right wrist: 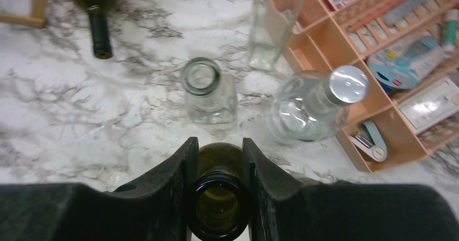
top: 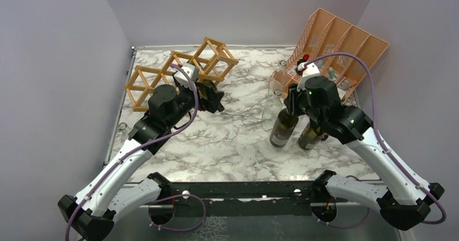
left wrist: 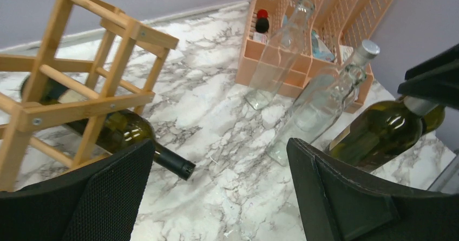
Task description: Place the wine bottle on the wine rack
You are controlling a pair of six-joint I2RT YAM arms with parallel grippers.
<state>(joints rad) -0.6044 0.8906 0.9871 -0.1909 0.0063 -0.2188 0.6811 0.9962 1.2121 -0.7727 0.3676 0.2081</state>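
Right wrist view puts us closest to the work: the right gripper [right wrist: 219, 162] is clamped on the neck of the bottle [right wrist: 219, 215], one pad on each side just under the open mouth, and the bottle stands upright on the table [right wrist: 108, 122]. We judge the neck is gripped because neighbours crowd the body, so a straight lift should clear them. Just beyond stand an open clear bottle [right wrist: 208, 92] and a capped clear bottle [right wrist: 314, 103], with the organizer [right wrist: 373, 143] to their right holding small items. In the top view a second dark bottle [top: 312, 135] stands just beside the held one, on its right, so we would expect a sideways swing to risk knocking it. Farther left across the table, the left gripper [top: 212, 97] hangs with its jaws wide apart and nothing between them, just in front of the rack [top: 178, 70]. We take it to be getting ready to take the bottle over from the right gripper. The rack sits at the far left, and a racked bottle [left wrist: 116, 130] already lies in a lower cell, neck pointing out toward the table's middle. Our bottle looks not yet lifted, and it is well apart from the rack.
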